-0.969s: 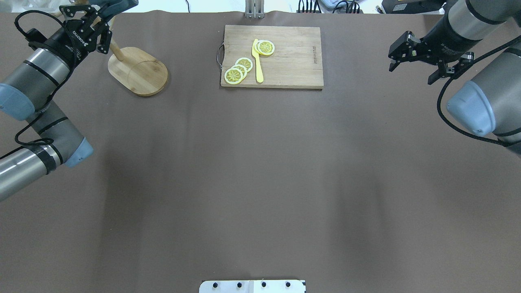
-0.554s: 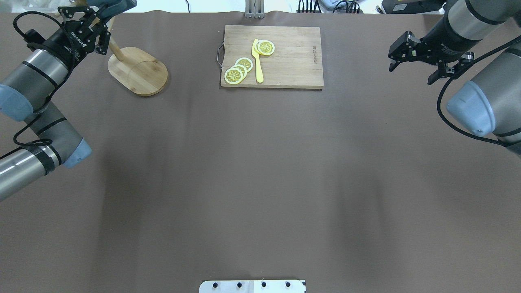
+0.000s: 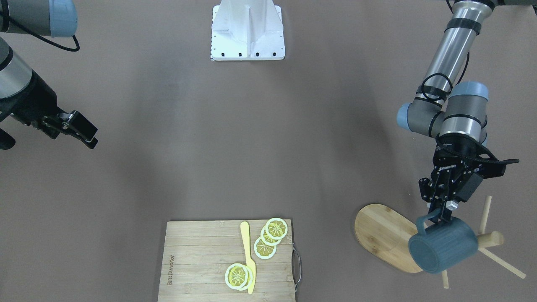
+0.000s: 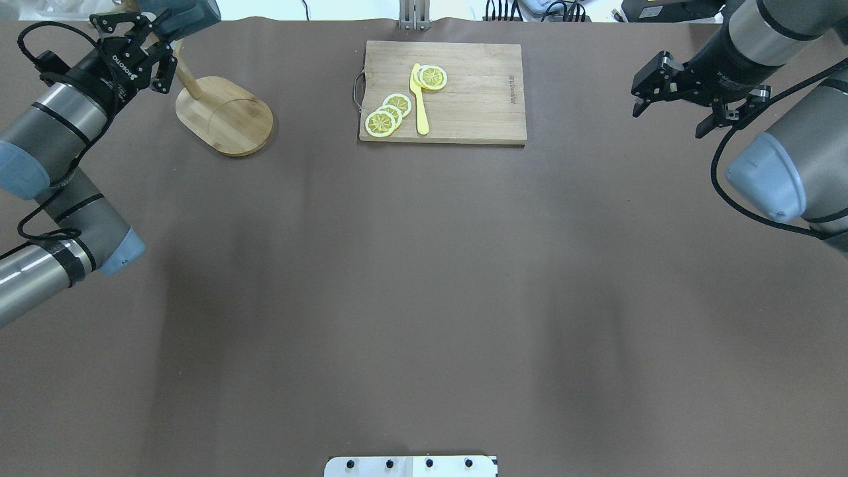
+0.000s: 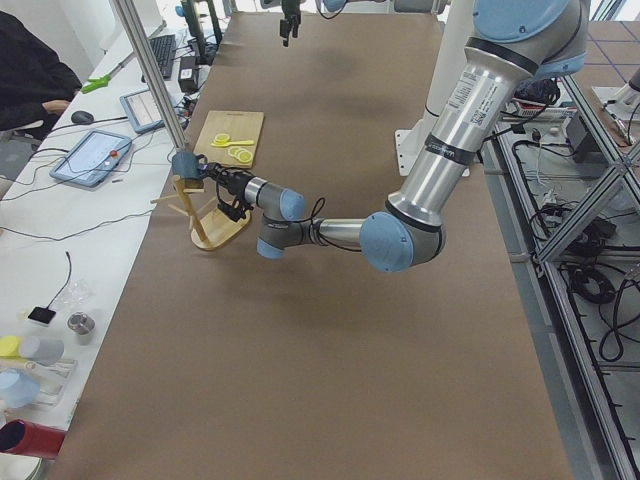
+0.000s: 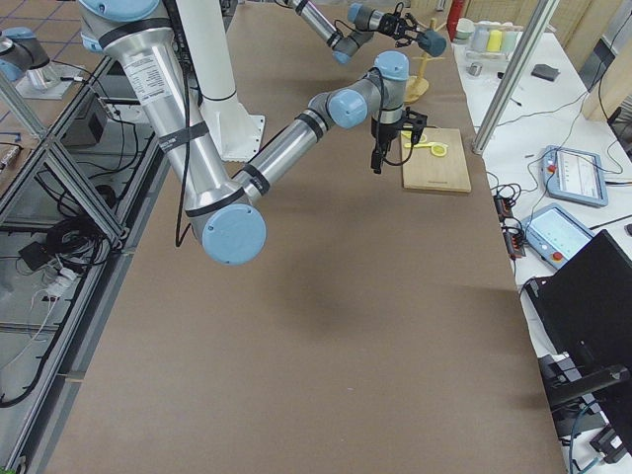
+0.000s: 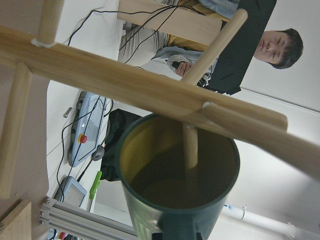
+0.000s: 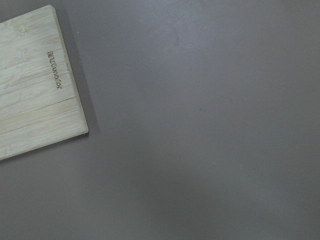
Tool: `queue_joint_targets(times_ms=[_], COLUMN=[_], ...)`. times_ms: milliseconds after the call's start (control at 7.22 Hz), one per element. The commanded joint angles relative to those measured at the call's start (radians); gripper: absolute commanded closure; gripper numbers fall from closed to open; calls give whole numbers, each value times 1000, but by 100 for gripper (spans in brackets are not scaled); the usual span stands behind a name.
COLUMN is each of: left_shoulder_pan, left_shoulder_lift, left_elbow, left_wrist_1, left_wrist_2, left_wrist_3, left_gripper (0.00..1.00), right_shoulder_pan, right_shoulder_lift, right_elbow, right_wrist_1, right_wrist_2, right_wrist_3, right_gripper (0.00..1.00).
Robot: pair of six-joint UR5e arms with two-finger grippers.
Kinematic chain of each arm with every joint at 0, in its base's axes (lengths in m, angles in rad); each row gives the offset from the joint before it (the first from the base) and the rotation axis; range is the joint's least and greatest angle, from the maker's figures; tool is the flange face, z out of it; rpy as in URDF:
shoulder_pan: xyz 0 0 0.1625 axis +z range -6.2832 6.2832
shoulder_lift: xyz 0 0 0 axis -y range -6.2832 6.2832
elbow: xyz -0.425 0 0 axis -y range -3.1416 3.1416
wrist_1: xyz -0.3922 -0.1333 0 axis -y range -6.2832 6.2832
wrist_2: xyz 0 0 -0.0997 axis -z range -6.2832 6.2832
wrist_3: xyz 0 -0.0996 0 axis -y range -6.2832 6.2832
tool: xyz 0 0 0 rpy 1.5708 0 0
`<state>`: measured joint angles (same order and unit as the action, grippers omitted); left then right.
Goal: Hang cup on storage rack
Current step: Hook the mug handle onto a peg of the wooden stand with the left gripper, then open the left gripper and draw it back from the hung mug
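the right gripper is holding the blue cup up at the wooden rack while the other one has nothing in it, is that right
Not quite: the left gripper holds the cup up at the storage rack, and the right gripper has nothing in it. The exterior front-facing view shows this, with the left arm on that view's right.
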<state>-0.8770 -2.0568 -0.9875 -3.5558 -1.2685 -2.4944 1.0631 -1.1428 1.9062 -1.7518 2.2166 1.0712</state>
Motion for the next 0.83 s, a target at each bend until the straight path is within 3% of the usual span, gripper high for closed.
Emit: queue_joint_targets(times_ms=[0, 138, 277, 554, 692], left_shoulder_pan=[0, 0, -5, -45, -48], left_shoulder_lift=[4, 4, 6, 15, 79], left_elbow=[0, -2, -3, -28, -92], left_wrist_1=[0, 0, 0, -1, -2], left_wrist_2=[-5, -8, -11, -83, -92], left_wrist_3=[-1, 0, 0, 0, 0], left_gripper=[53, 38, 2, 2, 2], right_shoulder_pan=[0, 0, 0, 0, 0], right_shoulder_lift=[0, 0, 0, 0, 0], right_elbow=[1, 4, 4, 4, 5], right_wrist_1=[0, 0, 0, -2, -2], right_wrist_2=[0, 0, 0, 0, -2], right_wrist_3=[1, 1, 1, 0, 1], right_gripper=[0, 0, 0, 0, 0])
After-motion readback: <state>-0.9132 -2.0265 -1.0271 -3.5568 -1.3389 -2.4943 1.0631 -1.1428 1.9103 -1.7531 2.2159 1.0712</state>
